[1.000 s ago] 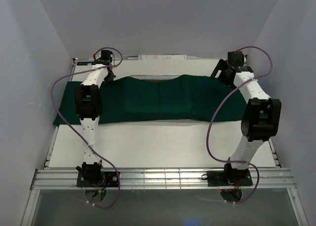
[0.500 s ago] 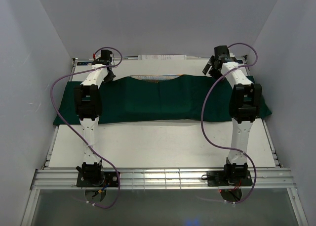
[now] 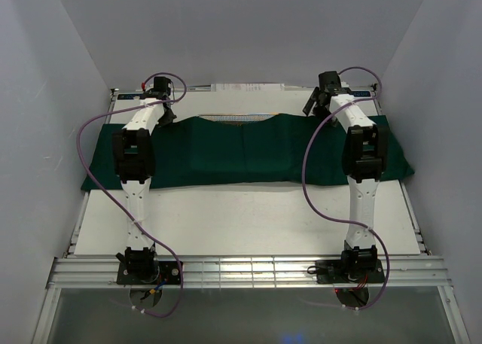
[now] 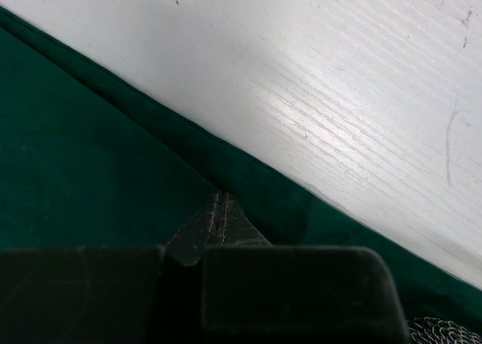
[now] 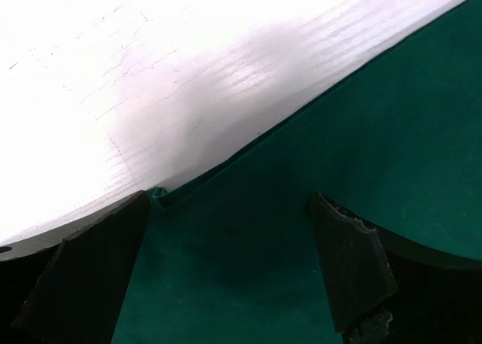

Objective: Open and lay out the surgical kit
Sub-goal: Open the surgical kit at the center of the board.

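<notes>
Top: dark green drape (image 3: 248,152) lies spread flat across the white table's (image 3: 248,223) far half, wire-mesh tray (image 3: 233,118) rim peeking past its far hem; left wrist: left gripper (image 4: 218,214) closed tight at the hem, pinch unclear; right wrist: right gripper (image 5: 233,208) gaping over the drape, empty.

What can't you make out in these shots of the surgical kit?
Whatever lies under the green cloth: covered in every view.
Mesh tray: only a sliver shows past the cloth's far edge, top view.
Left gripper, left wrist view: shut at the cloth's hem; too dark to tell if cloth is pinched.
</notes>
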Tool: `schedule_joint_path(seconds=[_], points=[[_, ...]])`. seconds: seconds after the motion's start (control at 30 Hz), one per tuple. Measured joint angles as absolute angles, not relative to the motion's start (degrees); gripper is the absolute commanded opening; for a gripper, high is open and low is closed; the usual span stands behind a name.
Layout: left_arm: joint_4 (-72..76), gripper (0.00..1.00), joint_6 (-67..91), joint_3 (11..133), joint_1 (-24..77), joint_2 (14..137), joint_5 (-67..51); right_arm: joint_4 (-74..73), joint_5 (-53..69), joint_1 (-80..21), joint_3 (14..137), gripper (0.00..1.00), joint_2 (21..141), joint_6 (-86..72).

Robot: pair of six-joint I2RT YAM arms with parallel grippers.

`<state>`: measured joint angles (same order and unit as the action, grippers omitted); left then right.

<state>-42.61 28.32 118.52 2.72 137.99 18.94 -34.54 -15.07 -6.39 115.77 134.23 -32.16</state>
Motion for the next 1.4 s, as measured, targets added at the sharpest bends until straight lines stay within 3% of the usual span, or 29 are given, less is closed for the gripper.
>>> schedule_joint_path(seconds=[0.33, 0.53, 0.77, 1.4], points=[[-42.26, 0.00, 28.34, 118.24, 2.72, 137.95, 18.83, -34.26, -15.66, -6.98, 117.30, 0.90, 136.46, -30.98], [-42.00, 0.00, 28.29, 117.78, 2.72, 137.88, 19.03, -34.44, -17.61, -7.01, 117.32, 0.75, 136.46, -29.95], [-42.00, 0.00, 28.25, 117.69, 2.72, 137.88, 19.49, -34.54, -18.37, -7.18, 117.32, 0.66, 136.44, -28.05], [-42.00, 0.00, 27.86, 117.01, 2.68, 136.92, 20.21, -37.52, -17.19, -7.25, 115.98, 0.65, 130.98, -26.11]])
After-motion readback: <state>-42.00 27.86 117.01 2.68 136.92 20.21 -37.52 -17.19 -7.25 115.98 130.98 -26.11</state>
